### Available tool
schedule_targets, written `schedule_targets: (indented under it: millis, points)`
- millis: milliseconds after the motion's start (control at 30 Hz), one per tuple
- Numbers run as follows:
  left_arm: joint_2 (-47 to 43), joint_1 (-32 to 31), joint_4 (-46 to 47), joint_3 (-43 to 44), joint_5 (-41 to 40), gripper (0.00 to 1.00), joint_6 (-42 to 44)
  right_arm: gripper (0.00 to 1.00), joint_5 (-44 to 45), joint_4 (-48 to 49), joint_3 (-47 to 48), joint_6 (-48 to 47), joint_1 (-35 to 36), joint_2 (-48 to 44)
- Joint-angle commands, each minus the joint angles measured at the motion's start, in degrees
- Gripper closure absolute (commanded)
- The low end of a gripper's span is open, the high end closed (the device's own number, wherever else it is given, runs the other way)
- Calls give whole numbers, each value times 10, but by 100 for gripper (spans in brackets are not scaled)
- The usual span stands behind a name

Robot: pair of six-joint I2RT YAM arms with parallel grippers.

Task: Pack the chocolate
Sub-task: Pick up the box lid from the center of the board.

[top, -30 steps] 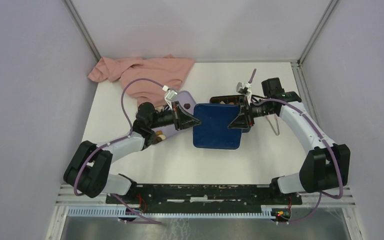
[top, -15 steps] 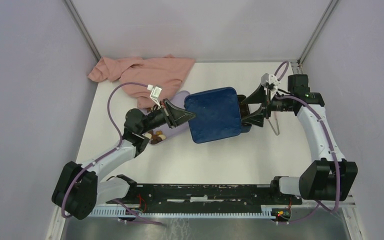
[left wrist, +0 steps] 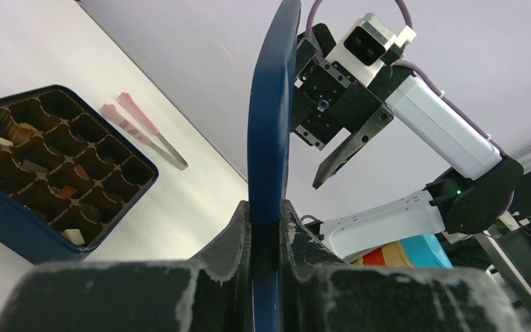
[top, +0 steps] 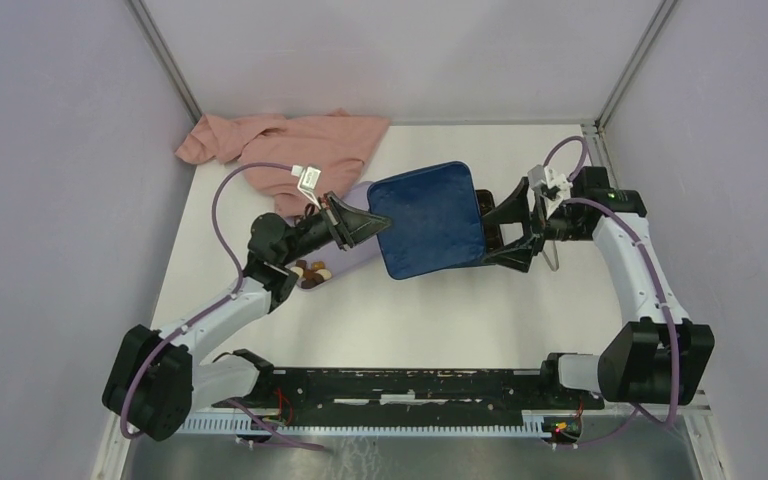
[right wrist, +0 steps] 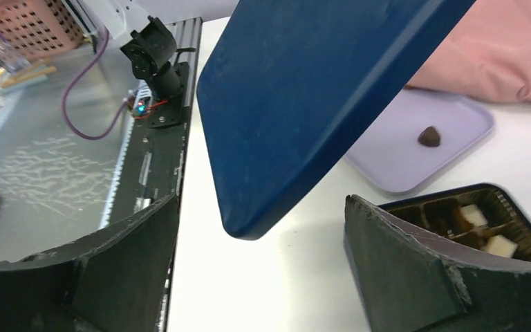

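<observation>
My left gripper (top: 382,224) (left wrist: 266,207) is shut on the edge of the dark blue lid (top: 428,220) (left wrist: 269,104) and holds it tilted above the table. The dark blue box (left wrist: 41,221) with its brown grid insert sits under and right of the lid. Cream and brown chocolate pieces (right wrist: 473,216) lie in some of its cells. My right gripper (top: 501,235) (right wrist: 261,204) stands open beside the box with nothing between its fingers. More chocolate (top: 311,270) lies on the lilac tray (top: 345,262) under my left arm. Several brown and cream pieces show on that tray (right wrist: 401,166).
A pink cloth (top: 290,145) is bunched at the back left of the table. Metal tongs with pink tips (top: 552,255) (left wrist: 145,128) lie right of the box. Grey walls close in the table on three sides.
My right gripper opened, let go of the lid and drew back to the right. My left gripper lifted the lid.
</observation>
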Motion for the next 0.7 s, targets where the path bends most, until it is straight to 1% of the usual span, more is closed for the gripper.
schedule_targets:
  millis: [0, 33, 67, 200, 267, 333, 367, 400, 433, 500, 567, 633, 667]
  points:
    - [26, -16, 49, 39, -3, 98, -26, 6, -18, -6, 34, 56, 5, 33]
    - [32, -21, 48, 43, -5, 98, -22, 6, -15, -20, 48, 44, 5, 41]
    - [37, -27, 45, 48, -6, 98, -18, 2, -5, -35, 71, 40, 5, 53]
    - [43, -34, 26, 56, -11, 98, -1, 2, 68, -31, 161, 99, 3, 84]
    - [40, -34, 7, 58, -17, 98, 13, 2, 100, -1, 177, 140, -2, 83]
    - [41, -35, -5, 59, -22, 98, 21, 2, 155, 111, 151, 245, -2, 55]
    - [42, -35, -7, 60, -24, 98, 22, 2, 194, 198, 121, 316, -3, 28]
    - [45, -34, -7, 61, -25, 98, 22, 2, 238, 267, 91, 360, -2, 0]
    - [48, -34, -7, 63, -26, 98, 22, 2, 270, 340, 58, 388, -2, -34]
    - [54, -34, -6, 68, -28, 98, 21, 2, 296, 426, 14, 420, -2, -90]
    - [58, -35, -2, 72, -27, 98, 19, 2, 283, 492, -16, 480, -2, -127]
    - [62, -34, 3, 76, -23, 98, 18, 2, 232, 507, -16, 531, -2, -126]
    - [64, -35, 6, 79, -20, 98, 16, 2, 208, 537, -32, 574, -2, -125]
